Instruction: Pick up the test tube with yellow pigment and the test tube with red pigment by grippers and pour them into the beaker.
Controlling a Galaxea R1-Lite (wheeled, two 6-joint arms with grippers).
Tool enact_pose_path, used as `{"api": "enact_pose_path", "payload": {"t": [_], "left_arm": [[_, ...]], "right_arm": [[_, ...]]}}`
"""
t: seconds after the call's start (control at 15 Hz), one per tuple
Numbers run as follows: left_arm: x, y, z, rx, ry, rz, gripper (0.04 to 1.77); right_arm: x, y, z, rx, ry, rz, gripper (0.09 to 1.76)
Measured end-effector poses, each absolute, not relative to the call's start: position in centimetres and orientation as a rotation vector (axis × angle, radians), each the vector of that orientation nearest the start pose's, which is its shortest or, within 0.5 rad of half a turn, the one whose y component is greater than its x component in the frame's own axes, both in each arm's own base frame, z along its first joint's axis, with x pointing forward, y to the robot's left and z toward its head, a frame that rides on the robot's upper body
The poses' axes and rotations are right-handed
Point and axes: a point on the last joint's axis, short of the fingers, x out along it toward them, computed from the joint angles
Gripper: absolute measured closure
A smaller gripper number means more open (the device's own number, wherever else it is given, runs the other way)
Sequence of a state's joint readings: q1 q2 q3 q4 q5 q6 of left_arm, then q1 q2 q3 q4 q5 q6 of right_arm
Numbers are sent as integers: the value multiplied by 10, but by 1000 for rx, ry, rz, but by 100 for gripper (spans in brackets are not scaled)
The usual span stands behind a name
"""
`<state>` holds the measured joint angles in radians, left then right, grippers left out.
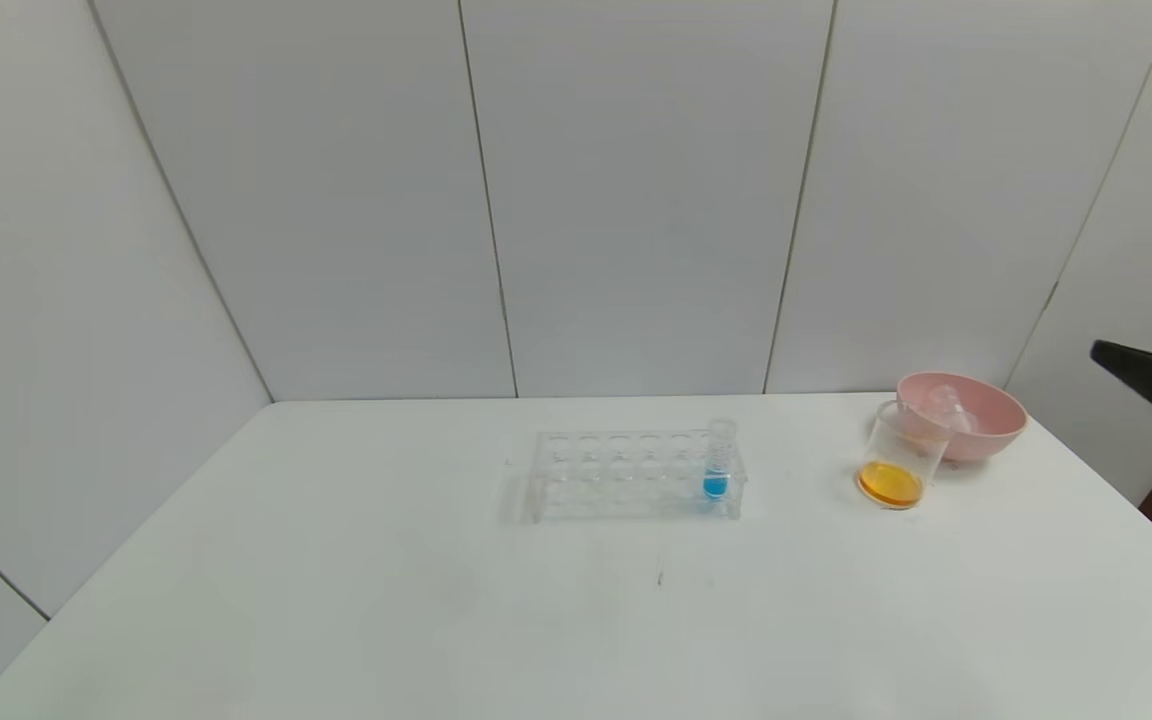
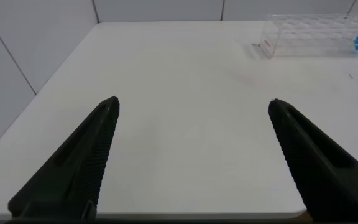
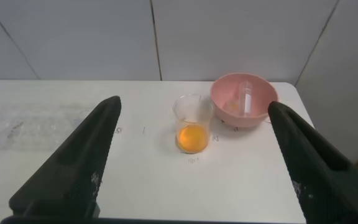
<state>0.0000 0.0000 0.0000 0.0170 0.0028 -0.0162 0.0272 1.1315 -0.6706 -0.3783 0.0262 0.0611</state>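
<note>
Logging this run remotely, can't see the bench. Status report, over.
Left end effector open, low over bare table. Right end effector open, empty, pulled back from beaker. Beaker holds orange liquid; emptied tube in pink bowl. Nothing in the way.

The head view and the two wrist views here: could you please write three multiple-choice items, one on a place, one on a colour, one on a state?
1. Where does the beaker stand?
A. inside the tube rack
B. right in front of the pink bowl
C. at the table's left edge

2. What colour is the liquid in the beaker?
A. orange-yellow
B. green
C. purple

3. How is the right gripper?
A. shut on a tube
B. shut on the beaker
C. open, holding nothing

Key:
1 B, the beaker overlaps the bowl's near side.
2 A, an orange-yellow pool covers its base.
3 C, the right wrist view shows its fingers spread wide with nothing held between them.
</note>
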Motion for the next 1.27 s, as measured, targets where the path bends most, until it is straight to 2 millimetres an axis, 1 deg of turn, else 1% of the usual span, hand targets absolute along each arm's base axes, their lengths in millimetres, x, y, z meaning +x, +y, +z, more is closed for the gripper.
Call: {"api": "enact_pose_path", "payload": {"t": [0.2, 0.4, 0.6, 0.73, 0.87, 1.0, 1.13, 1.27], "left_arm": [[-23, 0, 74, -17, 17, 3, 9], [-23, 0, 74, -16, 17, 3, 9], [-23, 0, 74, -17, 17, 3, 9], [-23, 0, 74, -16, 17, 3, 9], [-23, 0, 74, -17, 17, 3, 9], [-23, 0, 74, -17, 17, 2, 9], [-23, 0, 74, -17, 17, 3, 9], [-23, 0, 74, -17, 17, 3, 9]], "right_arm": [[95, 5, 265, 54, 2, 107, 15], [31, 3, 266, 20, -113, 140, 15], [-15, 2, 261, 1, -243, 118, 15], [-40, 1, 255, -15, -330, 96, 15], [-58, 0, 242, -27, -393, 84, 15], [-68, 0, 222, -33, -420, 77, 15], [-67, 0, 194, -55, -410, 57, 15], [-58, 0, 167, -62, -352, 23, 15]]}}
